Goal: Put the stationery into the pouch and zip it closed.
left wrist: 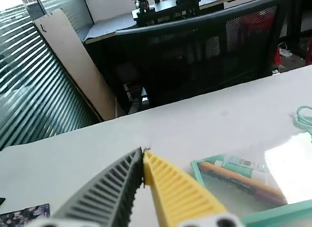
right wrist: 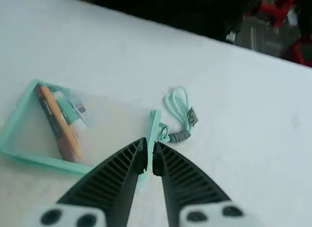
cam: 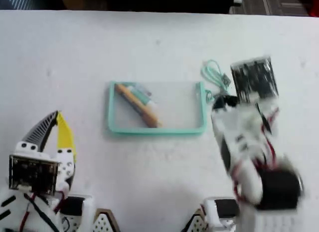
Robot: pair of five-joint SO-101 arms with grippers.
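Jaws on the right gripper (right wrist: 149, 143) are drawn together, tips right at the pouch's (right wrist: 117, 124) zip end; whether they pinch the rim I can't make out. Just beside them lie the grey toggle (right wrist: 179, 135) and the teal cord loop (right wrist: 179, 104). The pouch lies flat mid-table, and inside it are an orange pencil (cam: 137, 106) and a teal-and-white tube (cam: 142, 94), bunched at the far end. It looks light, soft and slippery, likely to skate when tugged, so I'd take the toggle and pin the opposite end. The left gripper (left wrist: 143, 154) is clenched on nothing, near the table's front-left corner.
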